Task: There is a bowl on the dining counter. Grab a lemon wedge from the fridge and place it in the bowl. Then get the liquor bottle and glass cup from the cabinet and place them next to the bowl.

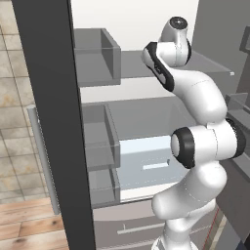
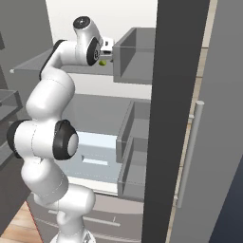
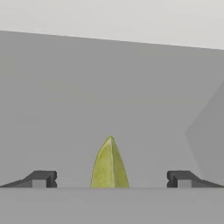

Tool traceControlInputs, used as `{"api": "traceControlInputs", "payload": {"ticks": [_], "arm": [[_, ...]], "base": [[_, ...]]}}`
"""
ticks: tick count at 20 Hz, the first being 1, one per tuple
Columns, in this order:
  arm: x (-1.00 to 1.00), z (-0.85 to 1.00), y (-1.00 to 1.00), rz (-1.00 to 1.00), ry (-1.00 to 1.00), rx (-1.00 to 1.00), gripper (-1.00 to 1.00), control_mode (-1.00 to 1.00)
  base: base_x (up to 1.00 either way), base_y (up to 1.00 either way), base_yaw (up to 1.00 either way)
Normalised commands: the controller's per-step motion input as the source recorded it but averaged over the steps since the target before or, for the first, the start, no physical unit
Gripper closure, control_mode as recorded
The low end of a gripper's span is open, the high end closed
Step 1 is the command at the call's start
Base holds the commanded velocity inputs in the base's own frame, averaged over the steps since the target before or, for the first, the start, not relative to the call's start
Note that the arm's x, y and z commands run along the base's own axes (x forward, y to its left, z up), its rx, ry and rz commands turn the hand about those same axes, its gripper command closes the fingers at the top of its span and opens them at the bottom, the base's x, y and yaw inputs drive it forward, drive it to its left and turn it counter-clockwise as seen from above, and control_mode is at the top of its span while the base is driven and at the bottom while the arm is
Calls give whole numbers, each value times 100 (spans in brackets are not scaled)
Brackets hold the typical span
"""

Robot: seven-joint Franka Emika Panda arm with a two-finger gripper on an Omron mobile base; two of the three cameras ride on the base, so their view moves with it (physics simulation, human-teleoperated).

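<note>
The fridge [image 1: 146, 105] stands open, its dark door edges framing both base views, with grey door bins on either side and a pale drawer front low in the middle. The white arm reaches up and into the upper part of the fridge, its hand over the grey upper shelf [image 1: 132, 63].

In the hand view the jaws [image 3: 109, 178] stand spread as wide as they go, one dark finger tip [image 3: 41, 178] at the left and the other at the right, with nothing gripped. The lemon wedge [image 3: 109, 165] sits between the two tips, about midway and clear of both, its pointed end up and its yellow-green cut faces towards the camera. It rests on the grey shelf [image 3: 109, 109], which runs back to the pale rear wall of the fridge.

In the right base view the wedge [image 2: 102, 62] shows as a small yellow-green spot just past the hand, on the upper shelf [image 2: 33, 64], close to its right end and beside the upper door bin [image 2: 135, 54].
</note>
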Motion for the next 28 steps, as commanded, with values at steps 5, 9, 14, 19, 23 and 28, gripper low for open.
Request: {"api": "traceControlInputs", "payload": {"ticks": [5,9,14,19,23,28], "arm": [[0,-17,-5,0,0,0,-100,-100],[0,-26,-12,-1,4,0,-100,-100],[0,-41,-4,-1,7,0,100,-100],[0,-50,0,-1,12,0,100,-100],[-11,-55,0,-1,10,0,100,-100],[-55,-37,0,0,1,1,100,-100]], "base": [[0,0,0],[0,0,0],[0,0,0],[0,0,0],[0,0,0],[0,0,0]]}}
